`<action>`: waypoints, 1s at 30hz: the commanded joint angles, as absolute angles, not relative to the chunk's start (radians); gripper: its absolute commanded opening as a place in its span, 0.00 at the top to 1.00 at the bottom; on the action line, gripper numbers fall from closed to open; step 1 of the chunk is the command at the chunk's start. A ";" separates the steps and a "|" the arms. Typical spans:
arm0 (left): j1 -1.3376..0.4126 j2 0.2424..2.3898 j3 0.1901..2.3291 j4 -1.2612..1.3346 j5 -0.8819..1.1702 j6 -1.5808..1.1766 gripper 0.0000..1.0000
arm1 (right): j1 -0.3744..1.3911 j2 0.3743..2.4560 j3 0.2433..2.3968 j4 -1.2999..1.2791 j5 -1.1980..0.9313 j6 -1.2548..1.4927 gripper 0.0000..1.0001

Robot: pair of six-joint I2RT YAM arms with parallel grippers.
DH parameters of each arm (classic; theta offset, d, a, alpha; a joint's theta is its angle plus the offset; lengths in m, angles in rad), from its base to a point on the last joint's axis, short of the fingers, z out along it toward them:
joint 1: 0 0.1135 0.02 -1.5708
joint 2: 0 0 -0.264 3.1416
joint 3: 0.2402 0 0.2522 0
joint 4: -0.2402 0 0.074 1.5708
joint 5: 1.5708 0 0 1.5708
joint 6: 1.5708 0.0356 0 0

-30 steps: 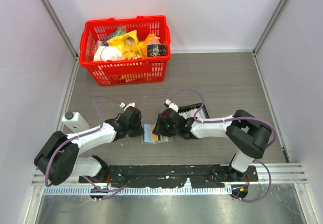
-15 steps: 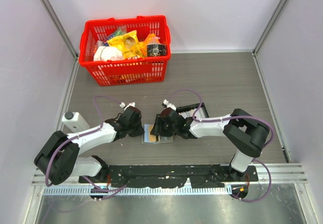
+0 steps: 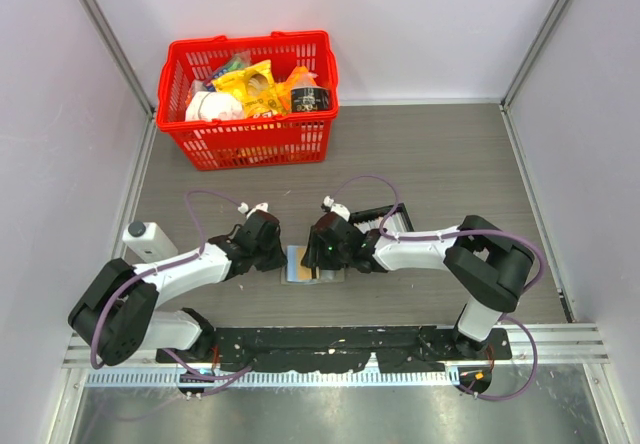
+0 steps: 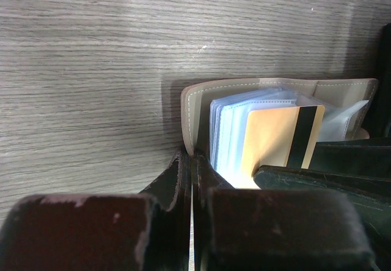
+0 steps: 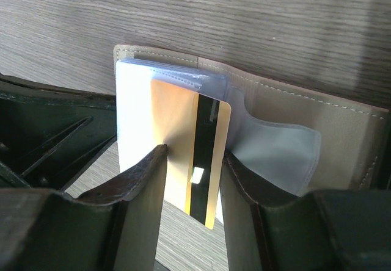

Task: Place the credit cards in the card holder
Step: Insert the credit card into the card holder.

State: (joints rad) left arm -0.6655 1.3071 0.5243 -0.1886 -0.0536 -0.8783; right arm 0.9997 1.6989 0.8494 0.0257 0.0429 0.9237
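The grey-beige card holder (image 3: 300, 265) lies open on the table between both arms, its flap (image 4: 190, 115) standing up. My left gripper (image 4: 192, 158) is shut on that flap's near edge. A tan-orange credit card (image 5: 177, 143) with a black stripe lies flat, its far end inside the clear pale blue pockets (image 5: 165, 79). My right gripper (image 5: 193, 155) is part open over this card. The same card (image 4: 272, 137) shows in the left wrist view in front of the pocket sleeves. No other credit cards are in view.
A black open tray (image 3: 386, 220) sits just right of the right wrist. A red basket (image 3: 196, 131) full of groceries stands at the back left. A small white device (image 3: 146, 238) lies by the left wall.
Almost nothing: the right gripper stayed at the card. The left gripper stayed clamped on the flap.
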 commanded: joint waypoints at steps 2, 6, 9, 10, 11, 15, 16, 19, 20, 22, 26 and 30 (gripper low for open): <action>-0.670 1.348 0.468 -0.259 -0.060 -0.862 1.00 | 1.018 1.690 0.879 0.033 0.015 0.888 0.60; -0.669 1.327 0.468 -0.250 -0.051 -0.867 1.00 | 1.032 1.730 0.933 0.061 -0.116 0.890 0.60; -0.669 1.319 0.474 -0.258 -0.052 -0.868 1.00 | 1.034 1.749 0.933 0.111 -0.138 0.919 0.59; -0.669 1.319 0.476 -0.265 -0.061 -0.868 1.00 | 1.034 1.747 0.943 0.031 -0.083 0.911 0.59; -0.669 1.321 0.480 -0.274 -0.067 -0.868 1.00 | 1.031 1.738 0.957 0.006 -0.059 0.904 0.57; -0.670 1.318 0.474 -0.291 -0.084 -0.870 1.00 | 1.023 1.665 0.936 -0.106 0.133 0.890 0.53; -0.670 1.316 0.471 -0.293 -0.087 -0.870 1.00 | 1.020 1.654 0.936 -0.139 0.152 0.887 0.53; -0.670 1.313 0.463 -0.290 -0.089 -0.873 1.00 | 1.003 1.641 0.927 -0.156 0.154 0.884 0.52; -0.669 1.313 0.465 -0.290 -0.089 -0.873 1.00 | 1.003 1.644 0.925 -0.156 0.150 0.885 0.52; -0.669 1.316 0.468 -0.293 -0.089 -0.873 1.00 | 1.003 1.651 0.923 -0.149 0.138 0.887 0.52; -0.669 1.319 0.468 -0.279 -0.077 -0.873 1.00 | 1.005 1.670 0.900 -0.064 0.066 0.893 0.52; -0.669 1.322 0.469 -0.275 -0.075 -0.870 1.00 | 1.003 1.697 0.899 -0.006 -0.026 0.899 0.52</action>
State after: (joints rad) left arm -0.6655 1.2846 0.5144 -0.1825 -0.0582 -0.8829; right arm 1.0039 1.6825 0.9024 -0.0929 0.0601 0.8921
